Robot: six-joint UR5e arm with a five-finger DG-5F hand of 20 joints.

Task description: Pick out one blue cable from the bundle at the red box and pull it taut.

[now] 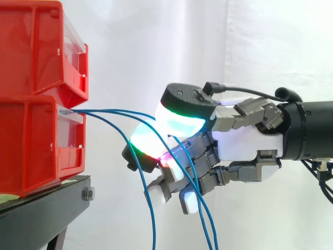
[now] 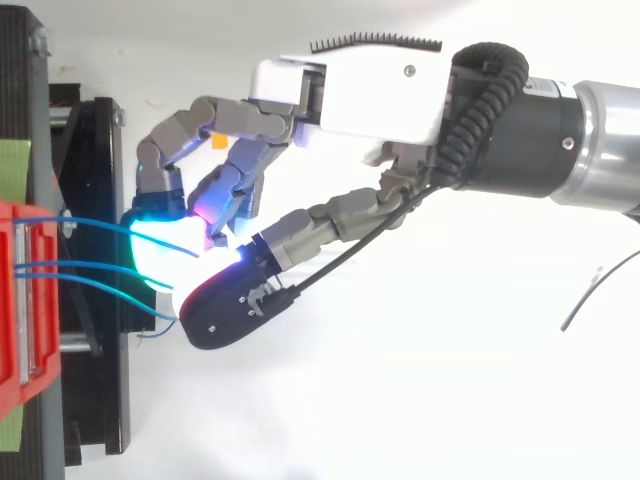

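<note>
Fingers (image 1: 148,143) and thumb of the hand (image 1: 250,140) are curled together just right of the stacked red bins, with their glowing pads pinching one blue cable (image 1: 112,110). It runs almost level from the front of the lower red bin (image 1: 31,146) to the pads. The other blue cables (image 1: 152,219) leave the same bin, curve past the hand and hang down in front of it.

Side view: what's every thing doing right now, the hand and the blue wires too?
Red bins: stacked two high on the black stand.
Blue cables: coming out of the lower bin, slack, drooping down.
Hand: fingers curled, glowing pads pinching a cable.
</note>
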